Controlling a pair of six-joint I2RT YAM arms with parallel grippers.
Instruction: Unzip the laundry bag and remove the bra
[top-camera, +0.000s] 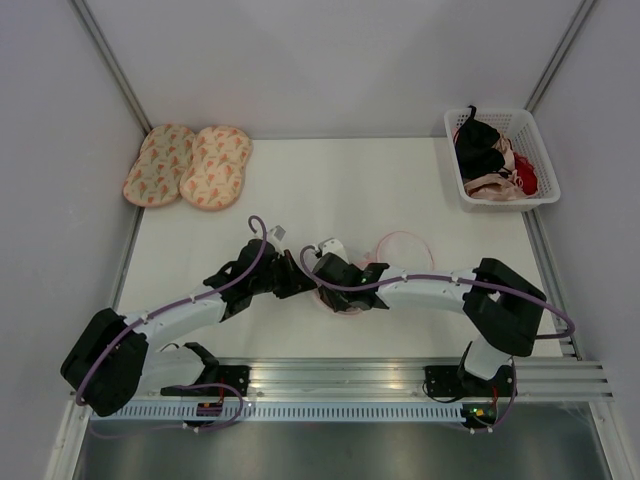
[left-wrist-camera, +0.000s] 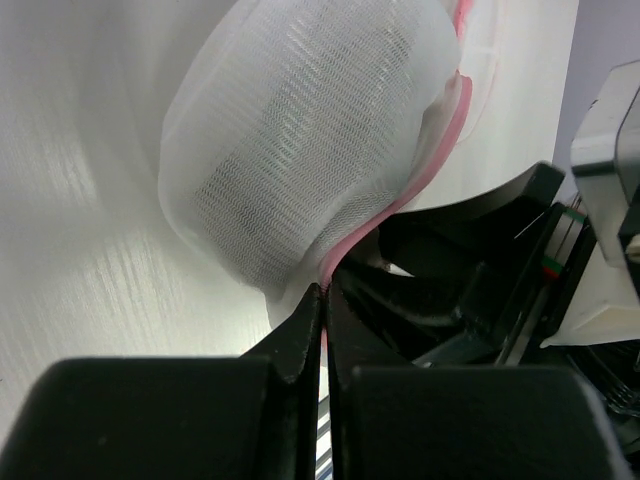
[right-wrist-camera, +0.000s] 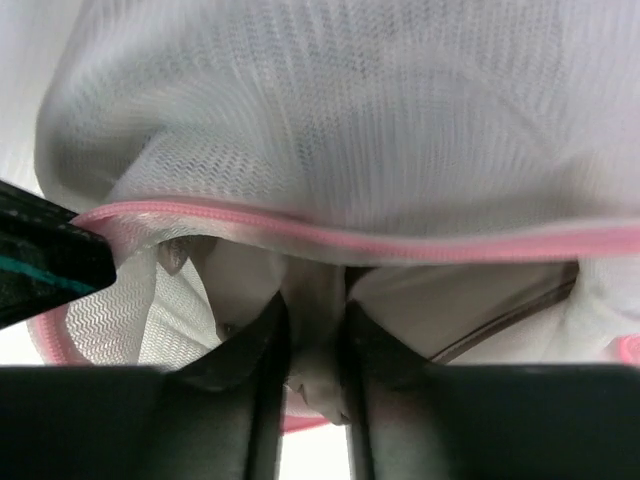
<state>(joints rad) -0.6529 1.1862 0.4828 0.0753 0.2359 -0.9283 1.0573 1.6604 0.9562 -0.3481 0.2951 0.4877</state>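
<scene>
The laundry bag, white see-through mesh with pink zipper trim, lies mid-table between both arms; its pink rim shows past the right wrist. My left gripper is shut on the bag's pink edge, the trim pinched between its black fingers. In the top view it meets my right gripper at the bag. The bag's mouth gapes open under the pink zipper. My right gripper reaches into it and is closing on a fold of the taupe bra, which is mostly inside the bag.
Two peach patterned oval pads lie at the back left corner. A white basket at the back right holds a black bra and pink and red garments. A metal rail runs along the near edge.
</scene>
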